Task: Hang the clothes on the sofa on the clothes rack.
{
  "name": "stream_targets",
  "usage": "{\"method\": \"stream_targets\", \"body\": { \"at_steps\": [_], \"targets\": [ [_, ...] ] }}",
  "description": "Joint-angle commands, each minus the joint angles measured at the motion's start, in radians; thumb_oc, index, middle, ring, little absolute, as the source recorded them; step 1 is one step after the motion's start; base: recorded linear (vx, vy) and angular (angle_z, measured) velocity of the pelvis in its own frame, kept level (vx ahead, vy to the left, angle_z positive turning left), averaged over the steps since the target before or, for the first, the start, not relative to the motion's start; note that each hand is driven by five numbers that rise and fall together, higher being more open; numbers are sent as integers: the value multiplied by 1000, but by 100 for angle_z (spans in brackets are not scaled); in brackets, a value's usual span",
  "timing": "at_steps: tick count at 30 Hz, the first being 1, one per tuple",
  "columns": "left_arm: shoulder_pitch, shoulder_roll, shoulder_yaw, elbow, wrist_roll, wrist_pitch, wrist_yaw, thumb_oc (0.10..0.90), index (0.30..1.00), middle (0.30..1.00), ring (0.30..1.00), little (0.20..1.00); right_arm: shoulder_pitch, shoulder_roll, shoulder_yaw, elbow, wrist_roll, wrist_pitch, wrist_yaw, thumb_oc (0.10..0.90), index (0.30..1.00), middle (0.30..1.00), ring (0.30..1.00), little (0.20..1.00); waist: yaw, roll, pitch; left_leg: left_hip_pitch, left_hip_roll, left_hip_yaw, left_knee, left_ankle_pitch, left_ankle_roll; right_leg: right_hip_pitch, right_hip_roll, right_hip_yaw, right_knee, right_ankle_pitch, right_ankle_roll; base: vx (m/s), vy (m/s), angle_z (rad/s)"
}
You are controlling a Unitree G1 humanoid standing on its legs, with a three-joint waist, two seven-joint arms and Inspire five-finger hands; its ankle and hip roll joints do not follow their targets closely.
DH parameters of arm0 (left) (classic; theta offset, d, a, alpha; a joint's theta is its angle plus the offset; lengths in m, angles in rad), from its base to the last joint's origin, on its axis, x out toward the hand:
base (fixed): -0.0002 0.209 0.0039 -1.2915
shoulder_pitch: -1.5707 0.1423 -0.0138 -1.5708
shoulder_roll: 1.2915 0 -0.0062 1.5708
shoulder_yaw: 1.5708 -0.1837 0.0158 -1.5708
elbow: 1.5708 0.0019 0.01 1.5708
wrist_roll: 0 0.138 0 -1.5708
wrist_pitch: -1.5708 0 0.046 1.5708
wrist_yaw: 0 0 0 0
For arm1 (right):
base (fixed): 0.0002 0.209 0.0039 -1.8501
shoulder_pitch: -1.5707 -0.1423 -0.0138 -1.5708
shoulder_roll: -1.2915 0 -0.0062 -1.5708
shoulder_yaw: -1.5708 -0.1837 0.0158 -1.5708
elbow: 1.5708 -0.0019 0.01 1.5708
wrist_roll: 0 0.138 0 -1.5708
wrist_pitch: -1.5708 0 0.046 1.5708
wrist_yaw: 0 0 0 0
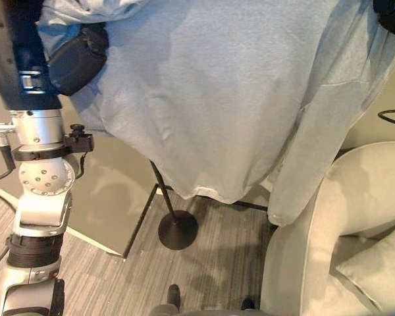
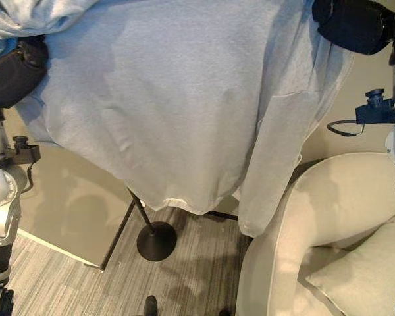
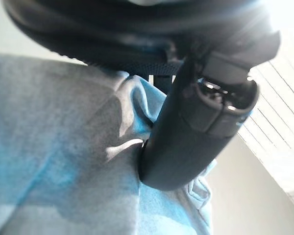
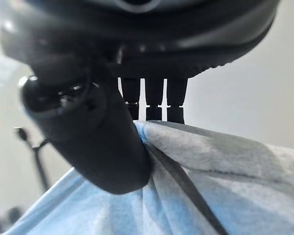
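While we hold shirt (image 1: 217, 105) aloft before rack (image 1: 174, 220), left hand (image 3: 186, 142) and right hand (image 4: 98, 147) each pinch cloth, thumb against fingers; sofa (image 1: 355, 224) sits beside; risk we judge: thin pinch slips, shirt sags, misses rack.

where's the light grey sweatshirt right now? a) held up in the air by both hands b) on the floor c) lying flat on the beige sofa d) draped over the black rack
a: the light grey sweatshirt hangs spread between the left hand and right hand, each pinching its upper edge, above the black round-based clothes rack stand and clear of the beige sofa.
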Motion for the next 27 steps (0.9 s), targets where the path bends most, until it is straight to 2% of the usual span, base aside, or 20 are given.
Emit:
{"method": "stream_targets", "body": {
  "at_steps": [1, 5, 6, 10, 13, 17, 22, 27],
  "targets": [
    [13, 38, 216, -61, -115, -70, 80, 400, 300, 300, 300, 300, -61, 30, -191, 153, 42, 28, -91, 400, 300, 300, 300, 300, 40, -64, -96, 137, 94, 87, 5, -167, -88, 36, -11, -30, 10, -75, 5, 3, -98, 9],
    [36, 7, 238, -67, -190, -83, 76, 400, 300, 300, 300, 300, -44, 43, -198, 174, 52, 37, -93, 400, 300, 300, 300, 300, 51, -62, -91, 138, 101, 75, 5, -161, -93, 47, -4, -39, 10, -83, -1, -30, -68, 10],
    [47, -6, 248, -57, -206, -84, 77, 400, 300, 300, 300, 300, -50, 76, -190, 176, 87, 35, -70, 400, 300, 300, 300, 300, 61, -58, -88, 137, 104, 65, 5, -157, -97, 55, 0, -46, 10, -90, -5, 10, -73, 19],
    [97, -2, 271, 22, -198, -63, 99, 400, 300, 300, 300, 300, -46, 105, -148, 159, 77, 46, -33, 400, 300, 300, 300, 300, 75, -53, -82, 136, 107, 55, 5, -150, -101, 66, 4, -61, 10, -94, -11, -1, -50, 7],
    [131, 15, 282, 79, -170, -42, 118, 400, 300, 300, 300, 300, -54, 117, -120, 149, 72, 50, -16, 400, 300, 300, 300, 300, 84, -51, -77, 133, 110, 49, 5, -146, -102, 69, 5, -68, 10, -95, -13, -2, -3, 1],
    [199, 80, 317, 182, -54, 7, 140, 400, 300, 300, 300, 300, -88, 121, -65, 144, 72, 49, 11, 400, 300, 300, 300, 300, 94, -51, -72, 120, 108, 30, 5, -143, -105, 71, 6, -84, 10, -94, -14, 9, 2, 10],
    [154, 168, 234, 284, 12, 41, 125, 400, 300, 300, 300, 300, -215, 111, 68, 216, 116, 57, 14, 400, 300, 300, 300, 300, 104, -61, -70, 104, 97, 22, 5, -147, -103, 66, -5, -96, 10, -87, -8, 25, 33, 15],
    [18, 225, 117, 361, 26, 53, 130, 400, 300, 300, 300, 300, -410, 79, 211, 366, 178, 64, -22, 400, 300, 300, 300, 300, 109, -78, -70, 85, 85, 23, 5, -151, -101, 53, -20, -106, 10, -76, 3, 29, 27, 5]
  ]
}}
